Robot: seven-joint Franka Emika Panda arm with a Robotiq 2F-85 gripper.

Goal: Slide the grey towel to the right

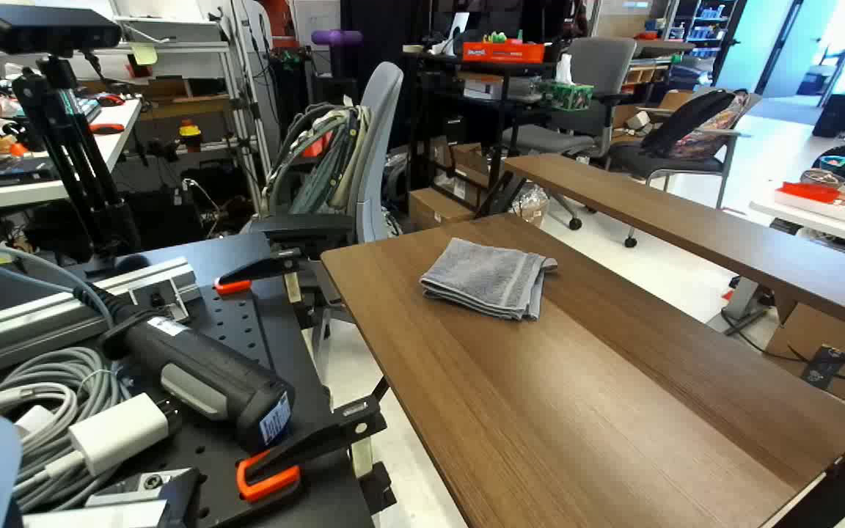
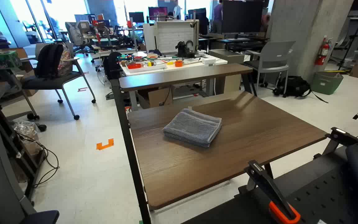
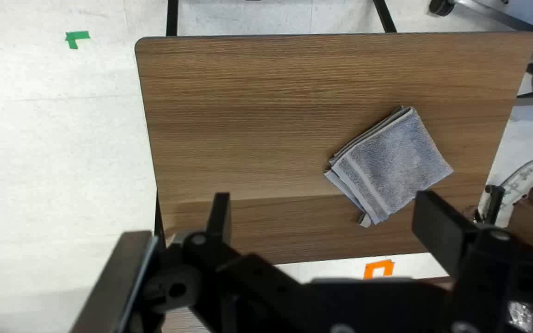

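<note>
The grey towel [image 1: 485, 277] lies folded and flat on the brown wooden table [image 1: 576, 396]. It shows in both exterior views [image 2: 194, 127], with its layered folds visible at the edges. In the wrist view the towel [image 3: 393, 166] lies on the right part of the table [image 3: 257, 115], turned at an angle, with a small pale tag at its lower corner. My gripper [image 3: 324, 199] is open, its two fingers wide apart with nothing between them. It appears well above the table, and the right fingertip overlaps the towel's lower edge in the picture. The gripper is out of both exterior views.
A raised brown shelf [image 1: 686, 220] runs along one long side of the table. A black perforated bench [image 1: 228, 323] with cables, a black handheld device [image 1: 210, 374] and orange-handled clamps [image 2: 269, 189] stands along the opposite side. A grey chair [image 1: 378, 147] is near the table's end.
</note>
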